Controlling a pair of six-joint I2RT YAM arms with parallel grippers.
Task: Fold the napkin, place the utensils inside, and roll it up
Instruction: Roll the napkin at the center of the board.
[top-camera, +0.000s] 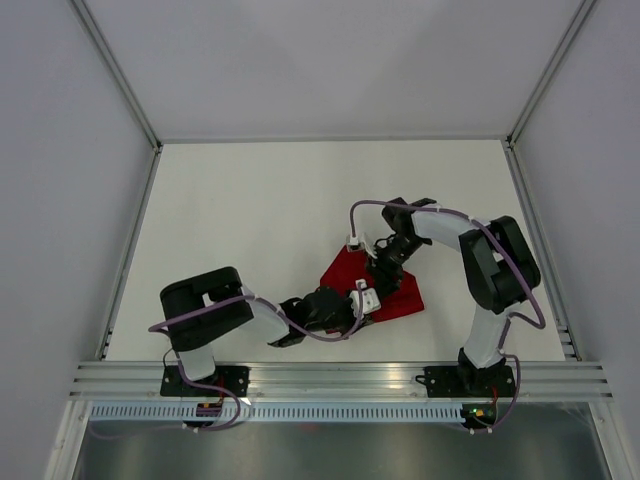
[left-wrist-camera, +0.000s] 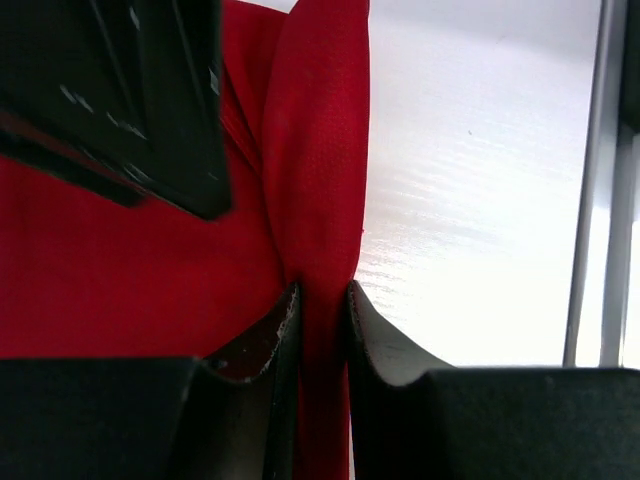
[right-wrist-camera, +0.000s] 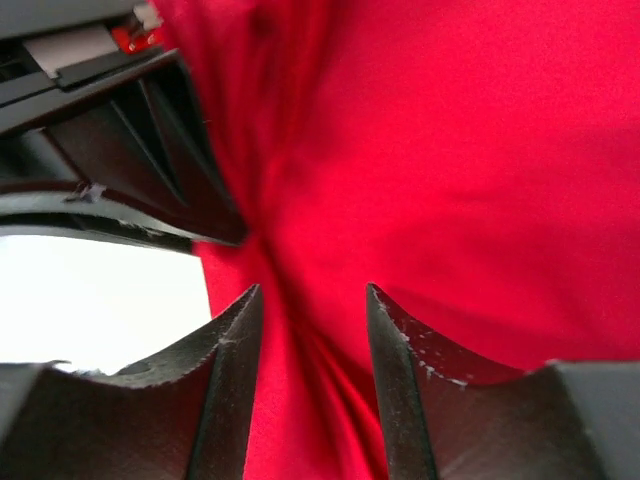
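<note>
Napkin (left-wrist-camera: 318, 150) pinched by left gripper (left-wrist-camera: 322, 295); right gripper (right-wrist-camera: 313, 292) half open, grip unclear. Fold can be undone if pulled unevenly.

No legible text, brand, number or sign in any view. White tags (top-camera: 367, 298) on the arm wrists are too small to read from above. The pale patch (right-wrist-camera: 68, 45) in the right wrist view shows no characters.
</note>
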